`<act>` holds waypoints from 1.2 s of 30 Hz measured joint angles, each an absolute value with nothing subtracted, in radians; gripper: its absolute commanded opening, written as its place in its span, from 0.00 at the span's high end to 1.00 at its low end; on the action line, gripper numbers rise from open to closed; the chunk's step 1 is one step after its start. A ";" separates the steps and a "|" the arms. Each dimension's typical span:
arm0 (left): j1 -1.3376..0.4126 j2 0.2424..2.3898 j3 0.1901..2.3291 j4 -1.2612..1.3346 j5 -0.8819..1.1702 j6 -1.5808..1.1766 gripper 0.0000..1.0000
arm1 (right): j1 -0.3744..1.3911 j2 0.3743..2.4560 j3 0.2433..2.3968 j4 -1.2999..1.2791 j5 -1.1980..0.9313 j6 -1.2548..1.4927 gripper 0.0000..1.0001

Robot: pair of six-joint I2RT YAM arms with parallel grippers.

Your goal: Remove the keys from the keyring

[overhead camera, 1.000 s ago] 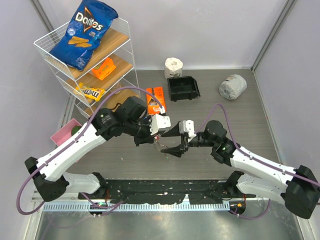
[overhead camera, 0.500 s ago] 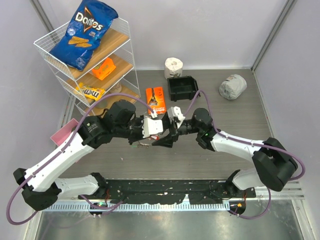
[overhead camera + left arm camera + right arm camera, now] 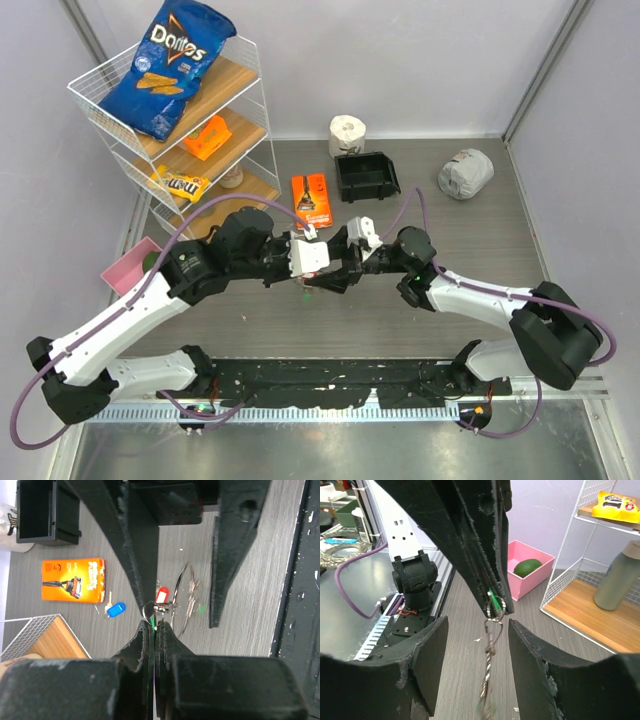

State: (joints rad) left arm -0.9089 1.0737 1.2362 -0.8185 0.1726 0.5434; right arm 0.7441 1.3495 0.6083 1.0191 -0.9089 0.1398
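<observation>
Left gripper (image 3: 153,629) fingers pressed together, pinching the green-tagged key (image 3: 494,601). Keyring (image 3: 183,597) hangs from that pinch; red-tagged key (image 3: 161,594) lies on the table. Right gripper (image 3: 477,630) jaws spread, flanking the keyring without touching it. Blue-tagged key (image 3: 116,610) lies on the table (image 3: 250,645) near the orange razor packet (image 3: 72,580).

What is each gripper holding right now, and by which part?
The left gripper pinches the green-tagged key by its tag, with the keyring dangling below. The right gripper holds nothing; its fingers stand open either side of the ring.
</observation>
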 measured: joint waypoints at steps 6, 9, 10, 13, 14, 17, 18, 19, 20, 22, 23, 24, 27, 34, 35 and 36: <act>-0.909 1.037 1.187 -0.757 0.167 0.539 1.00 | 0.798 1.294 0.590 0.937 -0.809 0.020 0.47; -0.910 1.009 1.159 -0.732 0.168 0.540 1.00 | 0.805 1.294 0.588 0.930 -0.780 -0.004 0.50; -0.910 1.002 1.153 -0.726 0.168 0.540 1.00 | 0.807 1.294 0.587 0.928 -0.773 -0.010 0.50; -0.910 0.989 1.147 -0.715 0.170 0.539 1.00 | 0.810 1.296 0.585 0.925 -0.762 -0.023 0.52; -0.910 0.986 1.146 -0.711 0.172 0.539 1.00 | 0.810 1.296 0.585 0.923 -0.760 -0.025 0.53; -0.910 0.972 1.143 -0.694 0.179 0.538 1.00 | 0.810 1.296 0.584 0.918 -0.755 -0.030 0.56; -0.910 0.969 1.142 -0.691 0.181 0.536 1.00 | 0.811 1.296 0.584 0.918 -0.753 -0.031 0.58; -0.910 0.966 1.142 -0.690 0.183 0.536 1.00 | 0.811 1.296 0.584 0.917 -0.751 -0.033 0.58; -0.910 0.965 1.142 -0.688 0.184 0.535 1.00 | 0.812 1.296 0.584 0.914 -0.749 -0.036 0.60; -0.910 0.965 1.142 -0.686 0.186 0.535 1.00 | 0.815 1.296 0.584 0.905 -0.744 -0.045 0.62; -0.910 0.965 1.141 -0.686 0.187 0.535 1.00 | 0.817 1.297 0.584 0.900 -0.743 -0.049 0.64; -0.910 0.965 1.141 -0.685 0.187 0.535 1.00 | 0.819 1.298 0.584 0.896 -0.743 -0.052 0.66; -0.910 0.965 1.140 -0.686 0.187 0.535 1.00 | 0.822 1.301 0.584 0.889 -0.742 -0.054 0.68; -0.910 0.964 1.140 -0.685 0.196 0.535 1.00 | 0.822 1.301 0.583 0.898 -0.736 -0.051 0.62; -0.910 0.964 1.140 -0.685 0.198 0.535 1.00 | 0.822 1.301 0.581 0.904 -0.735 -0.049 0.62; -0.910 0.964 1.140 -0.685 0.202 0.535 1.00 | 0.822 1.301 0.578 0.912 -0.734 -0.049 0.62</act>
State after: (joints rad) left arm -0.9096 0.9638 1.1400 -0.6853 0.2024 0.5354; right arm 0.8223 1.3014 0.5777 0.9115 -0.7338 -0.0486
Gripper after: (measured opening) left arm 0.036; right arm 0.373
